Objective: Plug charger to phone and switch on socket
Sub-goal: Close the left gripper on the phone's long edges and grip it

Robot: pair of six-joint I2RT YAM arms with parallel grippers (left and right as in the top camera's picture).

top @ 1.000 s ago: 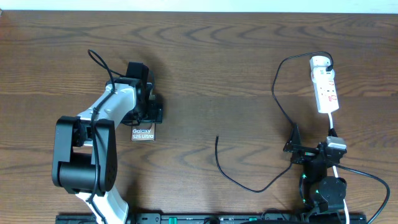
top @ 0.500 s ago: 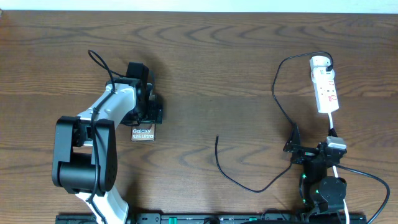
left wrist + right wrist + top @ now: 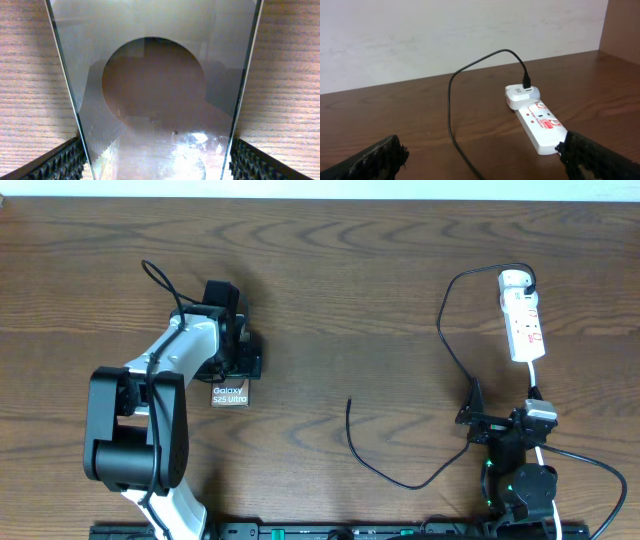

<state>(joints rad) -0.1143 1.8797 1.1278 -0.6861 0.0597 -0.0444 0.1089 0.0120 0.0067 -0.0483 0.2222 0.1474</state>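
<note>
The phone [image 3: 230, 393] lies flat on the left of the table, its white "Galaxy" lettering showing. My left gripper [image 3: 240, 364] is down over it; in the left wrist view the phone's glossy screen [image 3: 155, 75] fills the space between the fingers [image 3: 155, 162], which press against both long edges. The socket [image 3: 524, 320] lies at the far right, and the charger [image 3: 444, 330] runs from its plug head in a long loop to a free tip [image 3: 349, 402] at mid-table. My right gripper [image 3: 476, 418] is open and empty near the front right, facing the socket [image 3: 540, 122] and the charger [image 3: 451, 100].
The strip's thicker white cord [image 3: 536, 380] runs down toward the right arm's base. A pale wall [image 3: 445, 35] stands behind the table's far edge. Bare wood lies between the phone and the cable's tip.
</note>
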